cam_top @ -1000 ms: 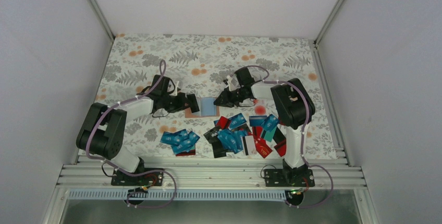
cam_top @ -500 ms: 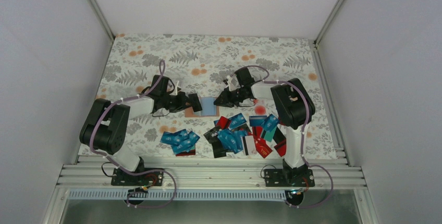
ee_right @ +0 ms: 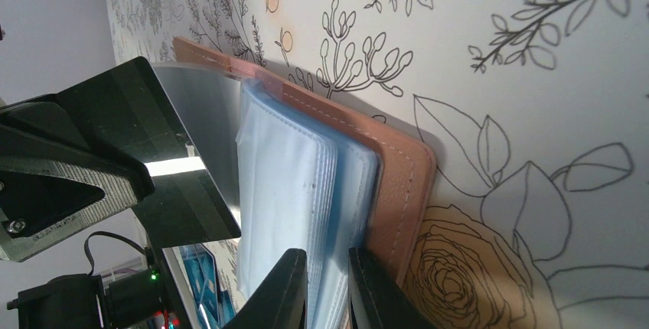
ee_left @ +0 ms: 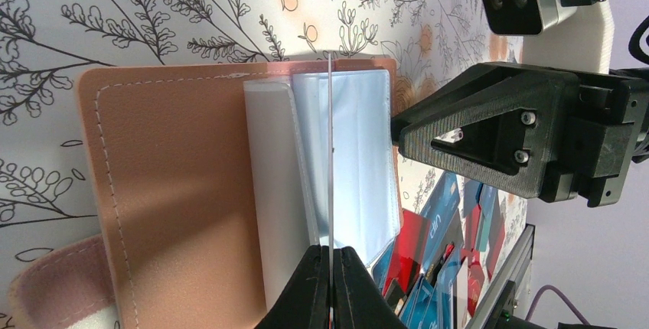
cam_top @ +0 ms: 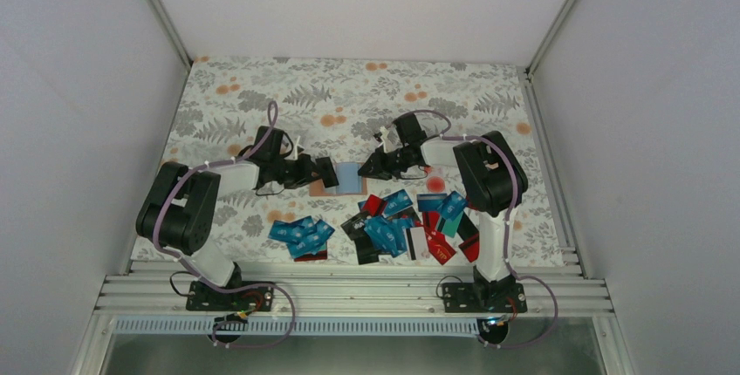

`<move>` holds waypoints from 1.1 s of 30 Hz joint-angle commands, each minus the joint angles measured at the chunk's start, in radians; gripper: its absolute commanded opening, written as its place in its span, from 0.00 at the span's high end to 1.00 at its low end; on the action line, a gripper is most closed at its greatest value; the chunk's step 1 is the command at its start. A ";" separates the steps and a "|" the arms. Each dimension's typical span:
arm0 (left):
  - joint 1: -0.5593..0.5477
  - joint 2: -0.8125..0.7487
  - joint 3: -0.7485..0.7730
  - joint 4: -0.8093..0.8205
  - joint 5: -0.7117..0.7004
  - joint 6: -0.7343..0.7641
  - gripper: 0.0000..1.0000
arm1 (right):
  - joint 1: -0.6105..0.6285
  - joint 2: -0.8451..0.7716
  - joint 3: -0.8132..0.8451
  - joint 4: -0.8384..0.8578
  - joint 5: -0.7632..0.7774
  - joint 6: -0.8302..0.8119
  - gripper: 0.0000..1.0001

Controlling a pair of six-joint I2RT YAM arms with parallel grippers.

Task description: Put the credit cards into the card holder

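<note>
Item: one card [ee_right: 191,153], dark and glossy, of thin plastic. It is judged light, stiff yet springy and slick-faced, and best taken by one short edge so that the leading edge is left free. It is pinched edge-on between the closed jaws of the left gripper [ee_left: 331,251] and stands just ahead of them over the open card holder [ee_left: 168,191]; it is not seen inside any pocket. Holder: tan-pink stitched cover, judged soft and floppy, laid open directly ahead of the left jaws. A stack of clear sleeves [ee_left: 356,153], limp and liable to cling together, lies on the half nearer the right jaws. A few sleeves at the outer edge are taken between the narrowly set jaws of the right gripper [ee_right: 327,256], apparently nipped so that a pocket is parted. Contents: whether any sleeve is already filled cannot be told. Stock: loose cards [cam_top: 406,218], blue, teal, red and black, are heaped on the arm-base side of the right jaws, and a smaller heap [cam_top: 301,235] lies on the same side of the left.
</note>
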 commanded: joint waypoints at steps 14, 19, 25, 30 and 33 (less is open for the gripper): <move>0.004 -0.011 -0.025 0.012 -0.029 -0.002 0.97 | 0.006 -0.010 -0.025 -0.002 0.039 -0.009 0.84; 0.003 -0.015 -0.027 0.017 -0.025 -0.002 0.98 | 0.006 -0.011 -0.024 -0.002 0.038 -0.011 0.84; -0.001 0.009 -0.024 0.046 -0.002 -0.008 0.98 | 0.007 -0.011 -0.021 0.001 0.033 -0.006 0.84; -0.009 0.030 -0.015 0.062 0.015 -0.016 0.98 | 0.007 -0.009 -0.021 -0.001 0.031 -0.007 0.84; -0.014 0.046 -0.019 0.087 0.030 -0.029 0.98 | 0.006 -0.008 -0.021 0.001 0.030 -0.007 0.84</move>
